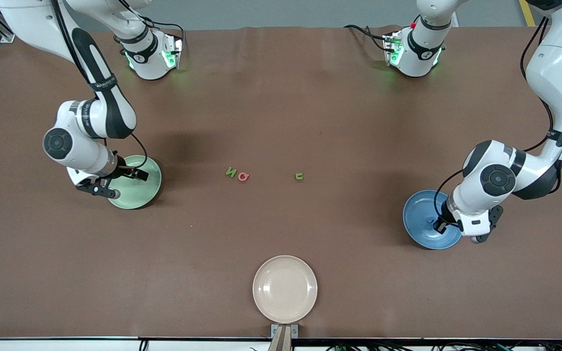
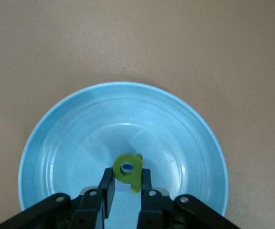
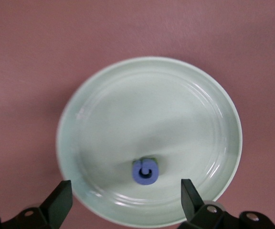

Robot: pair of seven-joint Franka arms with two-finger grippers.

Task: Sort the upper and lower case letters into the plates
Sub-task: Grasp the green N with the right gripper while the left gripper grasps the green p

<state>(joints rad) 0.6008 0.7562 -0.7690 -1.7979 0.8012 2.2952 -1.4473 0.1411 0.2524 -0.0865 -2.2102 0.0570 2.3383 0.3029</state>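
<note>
Pincers over plates

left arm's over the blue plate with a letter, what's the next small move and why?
Probably open the left gripper: it is shut on the green letter right over the blue plate, so the letter should drop in.

From my front view, the right gripper [image 1: 115, 181] hides part of the mint green plate [image 1: 140, 192] and the blue letter [image 3: 146, 172] is hidden. Mid-table, the three letters [image 1: 243, 176] are too small to read.
</note>
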